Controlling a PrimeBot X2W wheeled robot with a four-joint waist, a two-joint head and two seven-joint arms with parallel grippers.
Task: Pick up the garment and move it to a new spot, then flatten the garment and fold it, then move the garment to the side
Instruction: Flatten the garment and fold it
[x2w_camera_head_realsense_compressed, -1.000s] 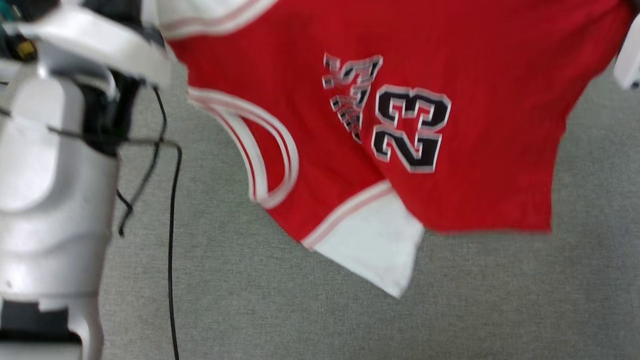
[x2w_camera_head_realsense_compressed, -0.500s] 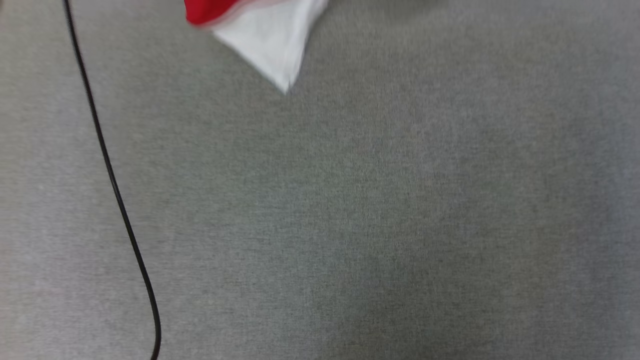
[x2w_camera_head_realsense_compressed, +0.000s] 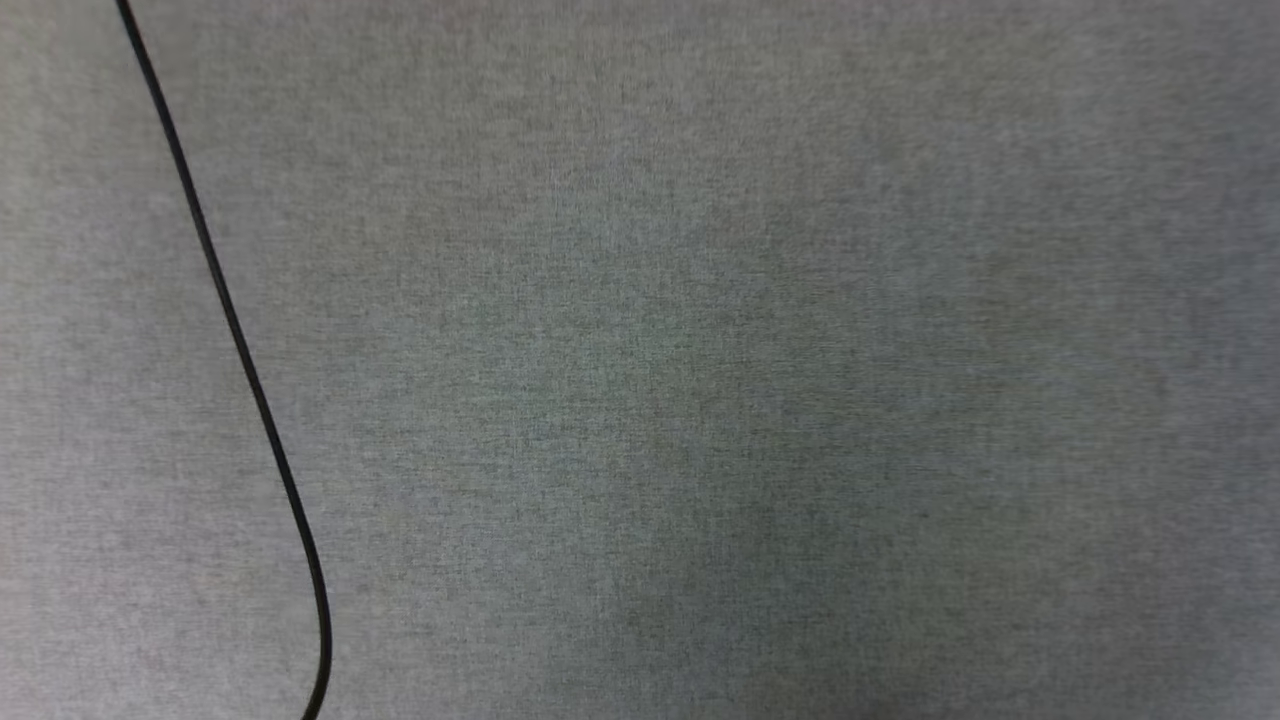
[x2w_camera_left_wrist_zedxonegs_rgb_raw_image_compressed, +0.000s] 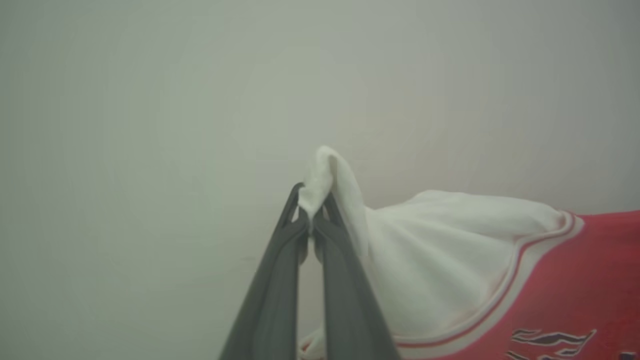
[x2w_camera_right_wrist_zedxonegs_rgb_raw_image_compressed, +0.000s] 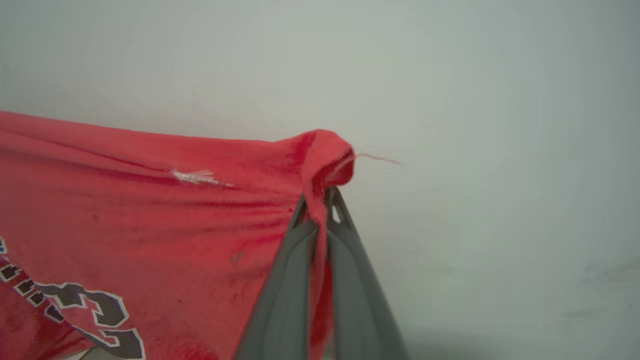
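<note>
Currently, left end effector (x2w_camera_left_wrist_zedxonegs_rgb_raw_image_compressed: 312, 212): pinching shut on a white corner of the garment (x2w_camera_left_wrist_zedxonegs_rgb_raw_image_compressed: 450, 260), the fold poking up past its tips.
Right end effector (x2w_camera_right_wrist_zedxonegs_rgb_raw_image_compressed: 320, 207): clamping tight on a bunched red edge of the garment (x2w_camera_right_wrist_zedxonegs_rgb_raw_image_compressed: 150, 220), a loose thread trailing off the bunch.
Garment: spreading sideways from each grip against a pale, blurred background.
Left wrist view: showing the white sleeve, the striped trim and the top of some black lettering.
Right wrist view: showing the red outside, with white-outlined black numerals at lower left.
Head view: looking down on a grey woven surface (x2w_camera_head_realsense_compressed: 760, 360), with a black cable (x2w_camera_head_realsense_compressed: 240, 340) running down its left part and curving near the bottom.
</note>
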